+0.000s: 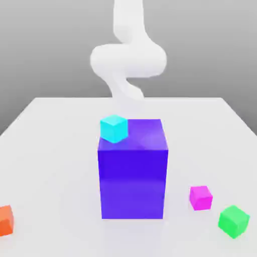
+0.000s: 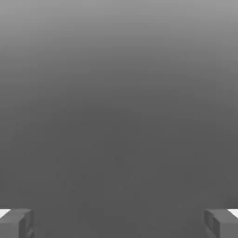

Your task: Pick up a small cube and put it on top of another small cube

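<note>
Table (image 1: pixel 60 150): a pale, flat top, with the cubes and the block spread over its near half.

Block (image 1: pixel 132 175): tall, purple-blue, standing upright near the middle of the table, much the biggest thing there.

Cyan cube (image 1: pixel 114 128): seen at the block's top corner on the exterior view's left (whether it rests on the block or stands just behind it, I cannot tell).

Pink cube (image 1: pixel 201 197): small and glossy, on the table to the exterior view's right of the block, near its base but not touching it.

Green cube (image 1: pixel 233 221): about the pink cube's size, on the table just beside it, nearer the camera and further to the exterior view's right. The two stand apart, a strip of bare table between them; nothing sits on the green one.

Orange cube (image 1: pixel 5 220): at the exterior view's left edge, partly cut off, well apart from everything else.

Arm (image 1: pixel 128 57): white, curling down behind the block at the far side of the table, its lower end hidden by the block.

Gripper (image 2: pixel 119 223): in the hand view its two grey fingertips (image 2: pixel 16 223) sit at opposite edges, spread wide, with nothing between them (plain grey beyond).
</note>
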{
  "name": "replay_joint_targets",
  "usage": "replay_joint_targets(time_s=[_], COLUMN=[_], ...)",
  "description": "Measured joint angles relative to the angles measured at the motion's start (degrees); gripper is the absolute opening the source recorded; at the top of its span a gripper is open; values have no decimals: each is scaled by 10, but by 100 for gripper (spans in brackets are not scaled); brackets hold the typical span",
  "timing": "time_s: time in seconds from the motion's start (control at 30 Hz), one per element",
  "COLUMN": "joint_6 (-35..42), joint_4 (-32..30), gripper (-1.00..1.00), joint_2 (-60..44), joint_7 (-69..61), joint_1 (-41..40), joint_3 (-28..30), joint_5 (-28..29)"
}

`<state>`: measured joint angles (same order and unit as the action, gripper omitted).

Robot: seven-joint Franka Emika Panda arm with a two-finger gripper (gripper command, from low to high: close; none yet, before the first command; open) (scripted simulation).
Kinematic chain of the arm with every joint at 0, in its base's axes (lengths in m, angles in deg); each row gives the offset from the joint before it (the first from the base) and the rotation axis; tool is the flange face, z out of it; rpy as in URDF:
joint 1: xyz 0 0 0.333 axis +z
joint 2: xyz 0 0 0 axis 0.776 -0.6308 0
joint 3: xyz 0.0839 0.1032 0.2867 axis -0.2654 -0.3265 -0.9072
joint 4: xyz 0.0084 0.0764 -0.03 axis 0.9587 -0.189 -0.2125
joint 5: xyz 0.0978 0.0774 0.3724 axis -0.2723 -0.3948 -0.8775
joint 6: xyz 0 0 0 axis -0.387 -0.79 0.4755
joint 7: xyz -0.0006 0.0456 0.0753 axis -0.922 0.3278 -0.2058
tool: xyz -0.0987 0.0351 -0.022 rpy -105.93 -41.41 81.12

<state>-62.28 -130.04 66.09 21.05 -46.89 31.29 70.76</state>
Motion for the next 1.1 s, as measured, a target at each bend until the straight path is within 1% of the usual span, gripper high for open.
replay_joint_targets(time_s=[0.33, 0.57, 0.67, 0.77, 0.83, 1.0, 1.03, 1.1], joint_6=[-117, -198, -232, -267, -295, -378, -392, -392], joint_4=[-103, -173, -204, -234, -242, -227, -224, -224], gripper=[0, 0, 0, 0, 0, 0, -100, -100], joint_2=[-187, -316, -371, -425, -463, -566, -583, -583], joint_7=[-261, -441, -511, -570, -588, -597, -597, -597], joint_1=[151, 233, 259, 295, 297, 292, 290, 290], joint_3=[26, 20, 7, 0, 2, -3, -6, -6], joint_5=[-21, -35, -32, -12, -1, -1, -2, -2])
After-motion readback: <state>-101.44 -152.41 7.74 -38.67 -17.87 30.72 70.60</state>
